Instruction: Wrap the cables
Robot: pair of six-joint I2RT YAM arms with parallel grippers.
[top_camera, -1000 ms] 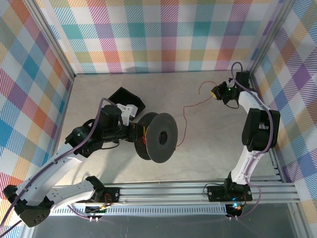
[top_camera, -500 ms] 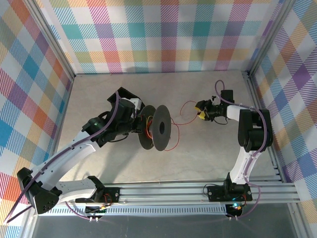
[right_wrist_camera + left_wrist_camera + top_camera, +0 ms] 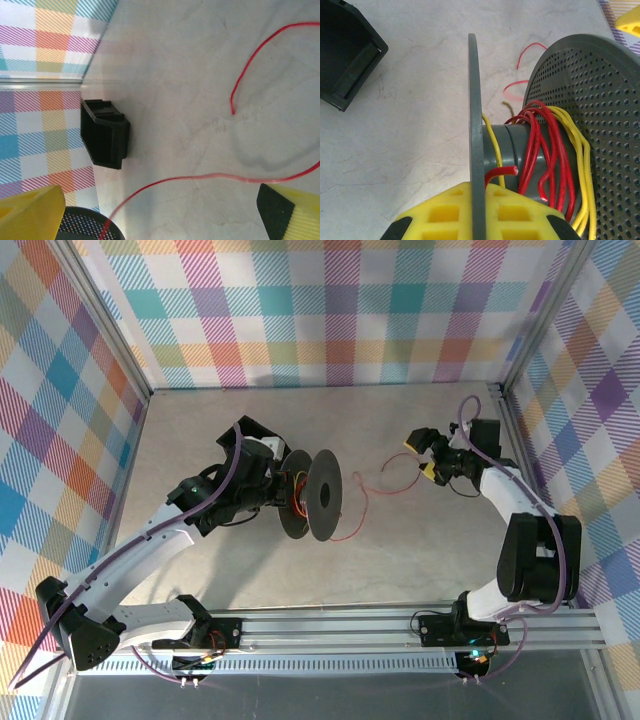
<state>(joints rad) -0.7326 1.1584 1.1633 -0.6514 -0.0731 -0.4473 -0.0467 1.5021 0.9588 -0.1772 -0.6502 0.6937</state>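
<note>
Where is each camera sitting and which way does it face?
Top external: above and behind, looking down at the table; left gripper and right gripper show.
Left wrist: faces the spool; left gripper clamps its flange.
Right wrist: faces the table and red cable; right gripper open.
Both wrist views share the black bin and spool.

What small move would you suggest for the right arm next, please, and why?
Probably lower the right fingers onto the loose red wire and close on it. They stand open and hold nothing, the wire lies slack on the table below them, and the left fingers are clamped on the spool, so a grip on the wire seems needed to wind on.
</note>
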